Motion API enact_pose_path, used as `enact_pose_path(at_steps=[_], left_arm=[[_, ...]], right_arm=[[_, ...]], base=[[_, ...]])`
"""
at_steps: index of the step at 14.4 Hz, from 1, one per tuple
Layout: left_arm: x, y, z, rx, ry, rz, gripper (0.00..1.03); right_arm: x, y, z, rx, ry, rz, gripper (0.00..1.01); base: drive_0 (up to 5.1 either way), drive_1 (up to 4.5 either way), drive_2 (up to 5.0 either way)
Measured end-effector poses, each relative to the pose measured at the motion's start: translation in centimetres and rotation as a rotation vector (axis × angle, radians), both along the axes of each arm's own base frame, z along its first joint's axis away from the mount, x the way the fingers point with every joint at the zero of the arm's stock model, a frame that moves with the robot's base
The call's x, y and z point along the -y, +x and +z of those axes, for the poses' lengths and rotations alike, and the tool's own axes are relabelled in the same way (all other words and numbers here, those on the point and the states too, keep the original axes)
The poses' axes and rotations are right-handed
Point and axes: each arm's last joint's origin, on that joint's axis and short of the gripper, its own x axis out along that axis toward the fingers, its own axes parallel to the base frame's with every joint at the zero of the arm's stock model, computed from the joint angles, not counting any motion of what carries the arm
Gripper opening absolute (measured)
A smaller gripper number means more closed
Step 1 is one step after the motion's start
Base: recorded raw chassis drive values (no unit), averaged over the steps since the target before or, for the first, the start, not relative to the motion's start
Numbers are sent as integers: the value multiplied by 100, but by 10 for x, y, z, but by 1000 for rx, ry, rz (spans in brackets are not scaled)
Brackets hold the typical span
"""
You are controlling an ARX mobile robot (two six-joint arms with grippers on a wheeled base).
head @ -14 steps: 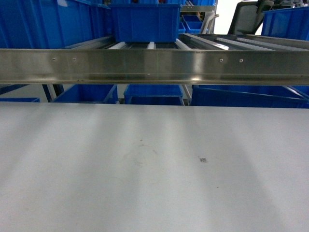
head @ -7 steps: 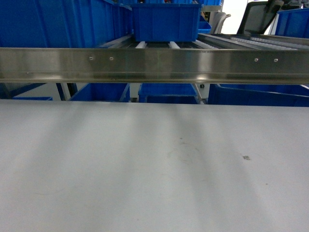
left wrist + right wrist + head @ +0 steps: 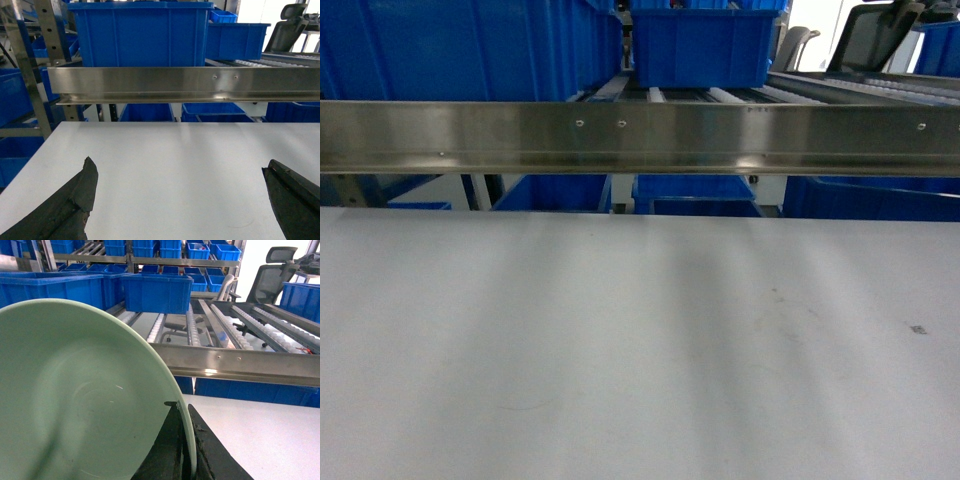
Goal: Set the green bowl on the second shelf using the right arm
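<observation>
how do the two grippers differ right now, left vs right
The left gripper is open, its black fingers spread wide apart; the right gripper is shut on the rim of the green bowl.
The left gripper holds nothing, with only the white table between its fingers; the right gripper carries the bowl tipped on edge, its hollow facing the camera.
Both face the steel rail and blue bins.

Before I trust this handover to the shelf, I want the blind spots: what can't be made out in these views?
- Green bowl: right wrist view only; its left and lower parts are cut off by the frame edges.
- Right gripper: shut on the bowl's rim, mostly cut off below.
- Left gripper: open, only the finger tips show.
- Head view: neither arm nor the bowl appears.
</observation>
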Motion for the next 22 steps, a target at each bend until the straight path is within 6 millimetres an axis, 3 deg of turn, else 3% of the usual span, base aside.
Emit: enact_pose_path(at_steps=[22], left_arm=[[0,0,0,0,0,0,98]], right_arm=[[-1,0,-1,-3,0,6,2]], base=[[-499,245,245]])
